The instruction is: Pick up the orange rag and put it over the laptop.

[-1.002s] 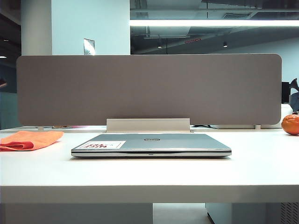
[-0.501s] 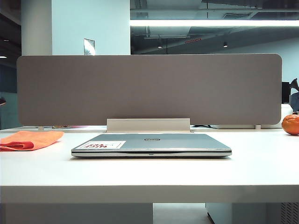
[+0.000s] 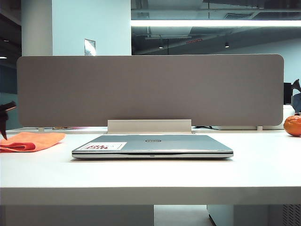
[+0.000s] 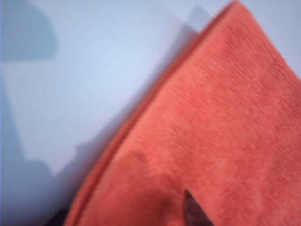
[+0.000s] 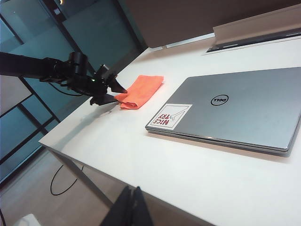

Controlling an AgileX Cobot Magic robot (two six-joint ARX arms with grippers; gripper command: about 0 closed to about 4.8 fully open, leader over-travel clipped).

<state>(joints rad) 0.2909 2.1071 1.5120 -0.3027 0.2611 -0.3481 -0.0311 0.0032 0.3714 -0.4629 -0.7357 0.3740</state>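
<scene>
Orange cloth sits at the far left of the exterior view: the orange rag lies folded and flat on the white table, well apart from the closed silver-grey laptop at the table's middle. A white sticker with red print sits on the left part of the lid, and a small round logo at its middle. Only a dark tip of the left gripper shows at the left edge, just above the rag's left end. A grey partition stands behind the laptop, and a glossy orange ball rests at the far right edge of the table.

From the left wrist, the rag fills most of the picture, its stitched edge running diagonally over the pale table. One dark fingertip lies against the cloth; the view is blurred.

From the right wrist, the left arm reaches in from the left, and the left gripper stands with its jaws spread, one finger above and one below the near-left edge of the rag. The rag lies flat on the table, not lifted. The laptop lies shut to the right of it. Two dark fingers of the right gripper show pressed close together, holding nothing, near the table's near edge.
</scene>
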